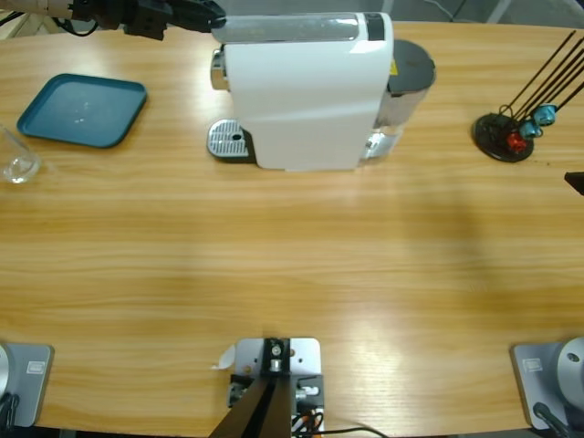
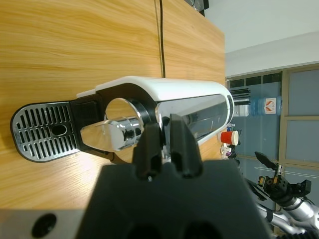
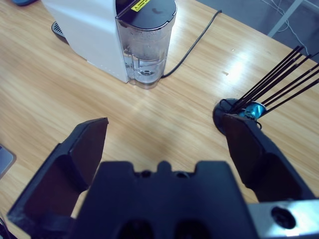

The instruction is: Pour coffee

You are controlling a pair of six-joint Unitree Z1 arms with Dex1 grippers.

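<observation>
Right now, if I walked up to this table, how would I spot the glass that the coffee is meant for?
Start at the white coffee machine at the table's far middle, then look along the table to the teal tray. Just past the tray's near corner, at the table's very edge, stands the clear drinking glass. It is the only see-through vessel standing apart from the machine, and looks almost empty.

Glass point(image 1: 16, 157): clear, upright, table's point(image 1: 292, 274) left edge, near blue tray point(image 1: 82, 109); contents too faint to tell.

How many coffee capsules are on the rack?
3 visible: two blue capsules and one red capsule, low on the capsule rack at the table's right end; others may be hidden.
</observation>
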